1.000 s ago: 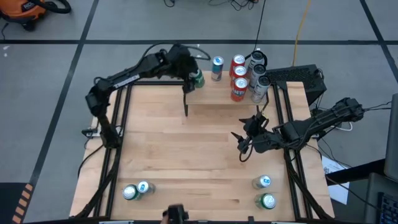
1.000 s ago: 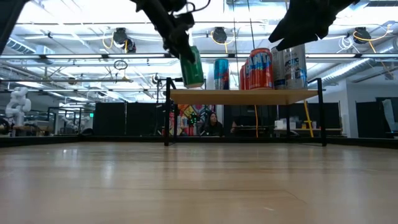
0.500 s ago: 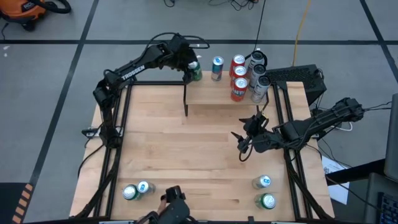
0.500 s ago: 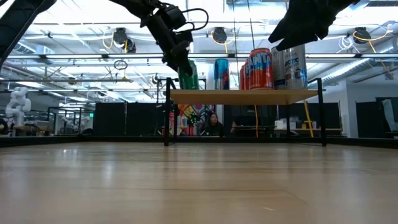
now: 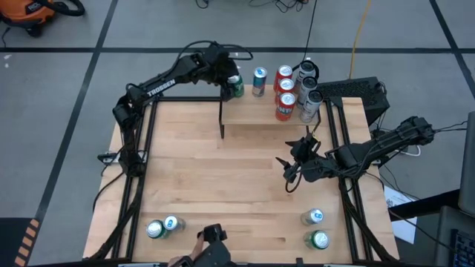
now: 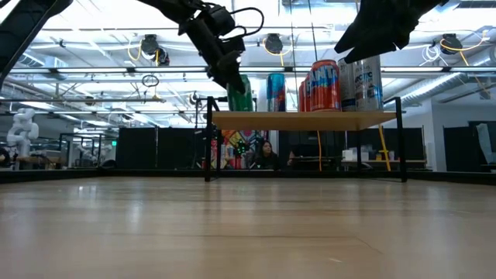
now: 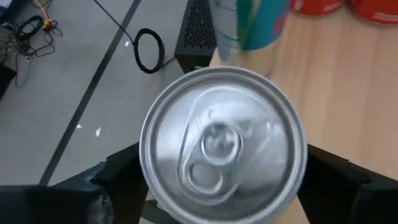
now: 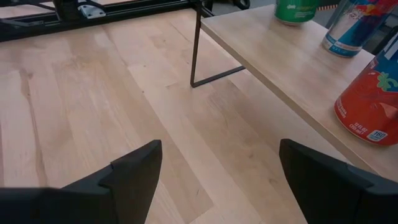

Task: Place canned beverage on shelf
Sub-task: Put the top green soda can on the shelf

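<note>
The left gripper is hovering over the shelf's left end, its fingers flanking the green can standing there; whether they are still pinching it, I cannot tell. The right gripper is waiting just in front of the shelf, fingers spread, holding nothing.

The dark left gripper reaches down at the left end of the raised light-wood shelf on thin black legs. Directly beneath it a green drink can stands upright on that board. To the gripper's right stand a blue can, three red cans and three silver cans.
</note>
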Motion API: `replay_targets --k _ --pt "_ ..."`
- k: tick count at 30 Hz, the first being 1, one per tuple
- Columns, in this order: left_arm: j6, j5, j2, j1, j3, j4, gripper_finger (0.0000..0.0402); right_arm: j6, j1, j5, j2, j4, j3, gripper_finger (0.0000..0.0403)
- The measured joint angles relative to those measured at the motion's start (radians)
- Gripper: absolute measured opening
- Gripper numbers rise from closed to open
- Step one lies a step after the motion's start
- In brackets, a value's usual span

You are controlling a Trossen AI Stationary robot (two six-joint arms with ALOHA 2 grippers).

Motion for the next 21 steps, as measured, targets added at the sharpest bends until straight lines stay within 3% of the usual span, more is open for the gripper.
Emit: replay_targets --k 7,21 --pt "-0.006 -0.008 -0.002 0.0 0.0 0.002 0.0393 0.0 0.0 0.0 0.0 0.0 0.0 0.0312" --pt "-0.007 -0.073 -0.051 0.0 0.0 -0.012 0.0393 0.022 0.0 0.001 0.0 -0.031 0.0 0.0312"
